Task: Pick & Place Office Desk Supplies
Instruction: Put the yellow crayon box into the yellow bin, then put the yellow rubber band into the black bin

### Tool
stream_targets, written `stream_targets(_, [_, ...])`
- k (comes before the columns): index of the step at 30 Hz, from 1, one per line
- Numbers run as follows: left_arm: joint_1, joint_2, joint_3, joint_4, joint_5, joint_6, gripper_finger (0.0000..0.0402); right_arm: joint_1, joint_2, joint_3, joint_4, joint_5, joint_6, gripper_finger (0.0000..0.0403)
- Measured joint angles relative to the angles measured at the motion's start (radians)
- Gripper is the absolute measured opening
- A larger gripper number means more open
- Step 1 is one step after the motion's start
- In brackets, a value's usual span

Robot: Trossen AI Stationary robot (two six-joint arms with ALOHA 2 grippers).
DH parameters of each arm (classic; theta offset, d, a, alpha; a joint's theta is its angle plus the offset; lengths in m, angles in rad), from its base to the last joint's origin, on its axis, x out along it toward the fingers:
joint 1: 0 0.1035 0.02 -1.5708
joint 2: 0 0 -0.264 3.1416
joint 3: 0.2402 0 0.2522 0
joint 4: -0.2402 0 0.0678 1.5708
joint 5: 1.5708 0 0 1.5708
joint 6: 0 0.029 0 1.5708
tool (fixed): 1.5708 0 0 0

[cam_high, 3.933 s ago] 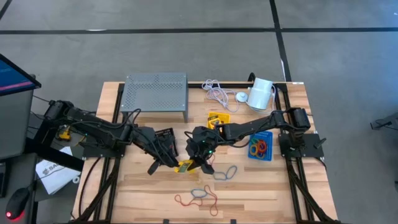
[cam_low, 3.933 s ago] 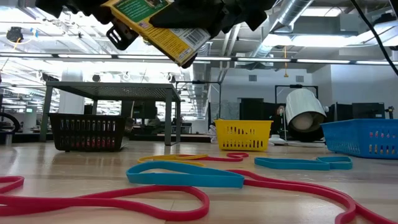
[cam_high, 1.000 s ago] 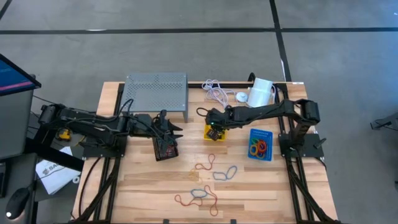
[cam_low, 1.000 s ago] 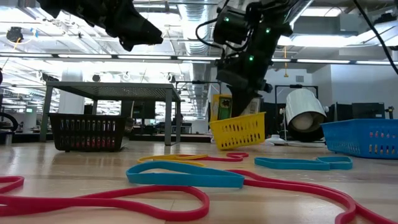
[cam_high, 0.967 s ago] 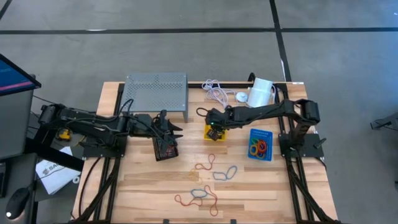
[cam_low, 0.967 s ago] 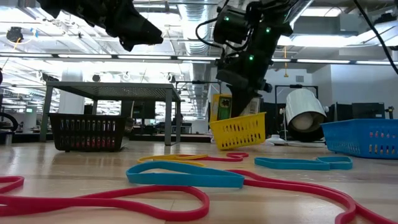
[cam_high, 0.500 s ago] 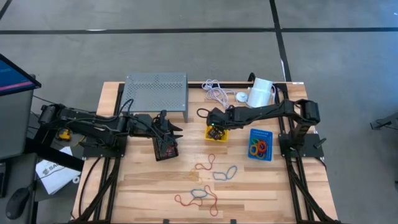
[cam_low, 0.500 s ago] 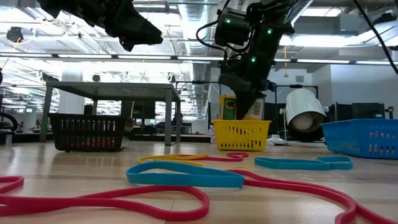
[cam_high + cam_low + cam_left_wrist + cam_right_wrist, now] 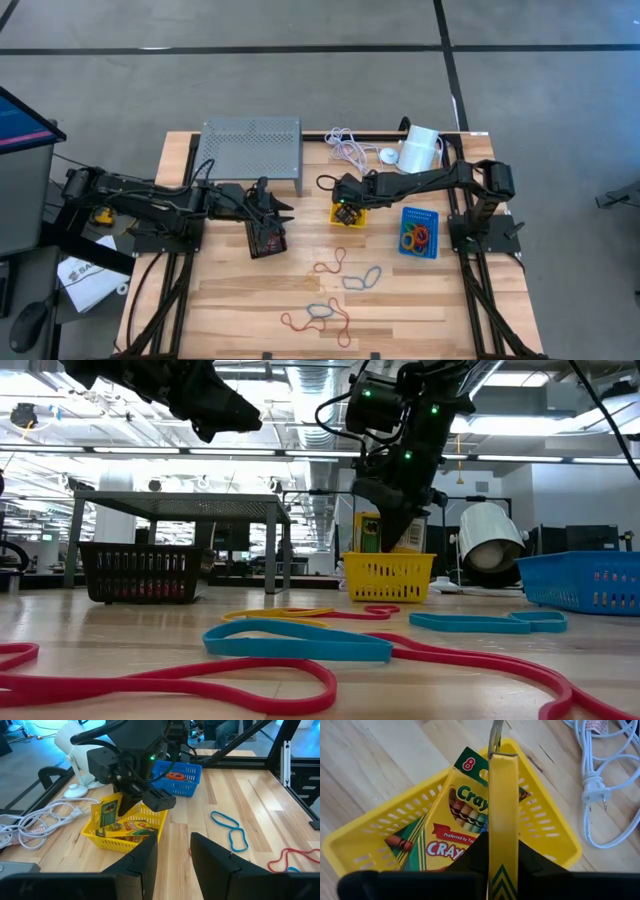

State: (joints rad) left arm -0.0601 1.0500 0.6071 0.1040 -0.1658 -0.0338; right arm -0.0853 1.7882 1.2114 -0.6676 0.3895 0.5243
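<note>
Your right claw (image 9: 343, 207) is over the yellow bin (image 9: 350, 214), with a crayon box (image 9: 503, 820) standing on edge between its fingers. The right wrist view shows the box gripped thin-side up, its lower end down inside the bin above another crayon box (image 9: 457, 827) already lying flat there. I judge the upright hold is meant to slip the box past the bin's rim; release looks like the step in hand.

Your left claw (image 9: 277, 206) waits above the black bin (image 9: 265, 239), well apart from the right arm, fingers apart with nothing between them in its own wrist view.

The blue bin (image 9: 419, 232) near the right arm's base holds coloured rubber bands (image 9: 415, 238). More loose bands (image 9: 328, 295) lie on the bare surface (image 9: 230, 300) nearer the front edge, not yet collected.

Risk: the box may lean against the bin wall rather than settle flat.
</note>
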Motion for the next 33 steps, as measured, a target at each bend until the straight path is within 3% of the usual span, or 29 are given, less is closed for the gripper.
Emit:
stream_targets(4, [0.000, 0.000, 0.000, 0.000, 0.000, 0.000, 0.0111, 0.000, 0.000, 0.000, 0.013, -0.028, -0.001, 0.0037])
stream_targets(8, [0.000, 0.000, 0.000, 0.000, 0.001, 0.000, 0.0111, 0.000, 0.000, 0.000, 0.036, -0.098, -0.005, 0.0057])
stream_targets(12, [0.000, 0.000, 0.000, 0.000, 0.001, 0.000, 0.0111, 0.001, 0.000, 0.000, 0.040, -0.101, -0.007, 0.0080])
stream_targets(26, [0.000, 0.000, 0.000, 0.000, 0.005, 0.000, 0.0111, 0.006, 0.000, 0.000, 0.103, -0.131, -0.016, 0.0203])
stream_targets(33, [0.000, 0.000, 0.000, -0.010, 0.005, -0.001, 0.0111, 0.013, -0.004, 0.015, 0.106, -0.134, -0.039, 0.0209])
